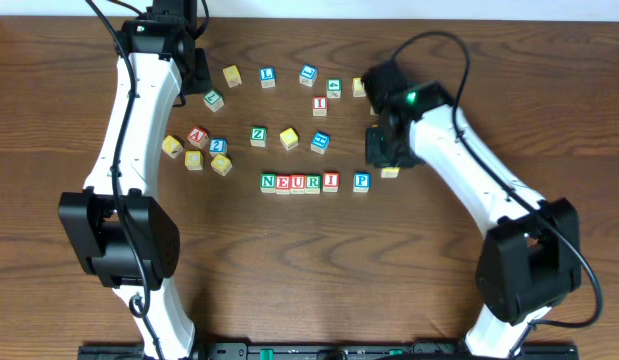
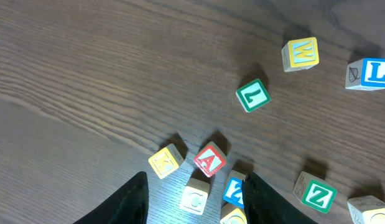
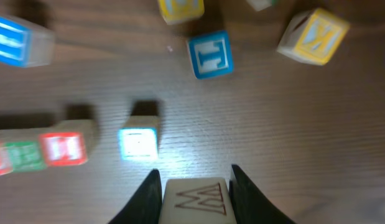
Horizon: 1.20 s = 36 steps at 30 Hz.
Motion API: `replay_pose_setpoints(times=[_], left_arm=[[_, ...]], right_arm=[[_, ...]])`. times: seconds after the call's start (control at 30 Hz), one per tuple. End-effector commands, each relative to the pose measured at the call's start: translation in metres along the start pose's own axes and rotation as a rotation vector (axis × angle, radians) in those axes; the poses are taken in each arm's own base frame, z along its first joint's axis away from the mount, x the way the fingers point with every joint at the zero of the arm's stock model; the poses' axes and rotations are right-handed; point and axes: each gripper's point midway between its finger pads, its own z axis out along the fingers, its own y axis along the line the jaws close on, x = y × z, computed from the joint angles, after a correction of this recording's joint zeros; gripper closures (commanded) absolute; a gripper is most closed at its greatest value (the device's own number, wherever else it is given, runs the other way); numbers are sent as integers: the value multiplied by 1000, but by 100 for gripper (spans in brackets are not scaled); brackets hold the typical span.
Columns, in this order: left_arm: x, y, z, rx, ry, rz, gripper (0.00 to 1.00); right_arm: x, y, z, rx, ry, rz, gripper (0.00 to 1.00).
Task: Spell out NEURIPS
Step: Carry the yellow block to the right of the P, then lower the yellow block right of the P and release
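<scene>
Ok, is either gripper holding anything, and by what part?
Right gripper clamps a block by two opposite sides, its zigzag-marked face toward the camera. Left gripper is open, holding nothing.

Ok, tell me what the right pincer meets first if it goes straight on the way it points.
Probably the bare table top straight ahead of the right pincer and its held block; the glaring block sits just left of that line. Depth is unclear.
</scene>
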Motion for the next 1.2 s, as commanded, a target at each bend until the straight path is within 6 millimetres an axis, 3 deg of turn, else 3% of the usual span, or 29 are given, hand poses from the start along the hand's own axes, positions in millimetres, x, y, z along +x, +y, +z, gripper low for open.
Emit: replay_pose_setpoints(times=[0.0,0.13,0.4,0.83,1.17], left_arm=[[-12,8,-19,-8,-53,-5,52],[-11,8,-19,-8,-52,-5,52],[-11,8,-19,-8,-52,-5,53],[-9,8,-17,-10,-43,-2,52],[-9,8,-17,-10,-43,-2,52]], right_arm=[[10,-6,29,23,0,34,76],[13,-4,51,4,-29,39,76],[17,-4,69,-10,-55,42,75],[15,4,74,-52,-79,51,72],[15,11,73,-54,-93,35,62]])
